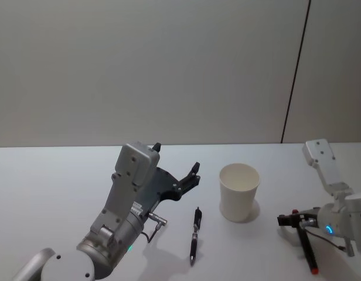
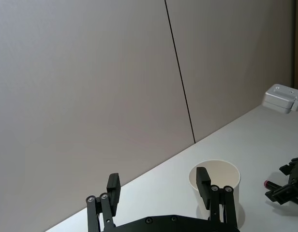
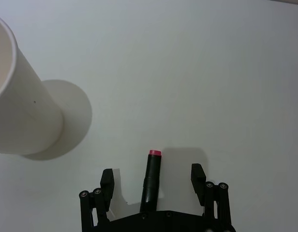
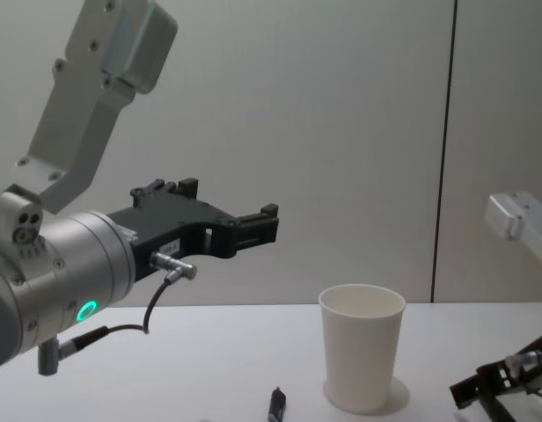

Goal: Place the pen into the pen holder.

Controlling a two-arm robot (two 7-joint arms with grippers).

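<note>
White table holds the red-tipped pen near the cup, between the 2 spread fingers of the low right gripper, which I think should close squarely on the barrel before lifting, while the left gripper hangs raised, also spread.

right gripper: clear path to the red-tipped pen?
Likely yes: the open right gripper has the red-tipped pen lying between its fingers on the table; the paper cup stands aside, left gripper raised farther off.
</note>
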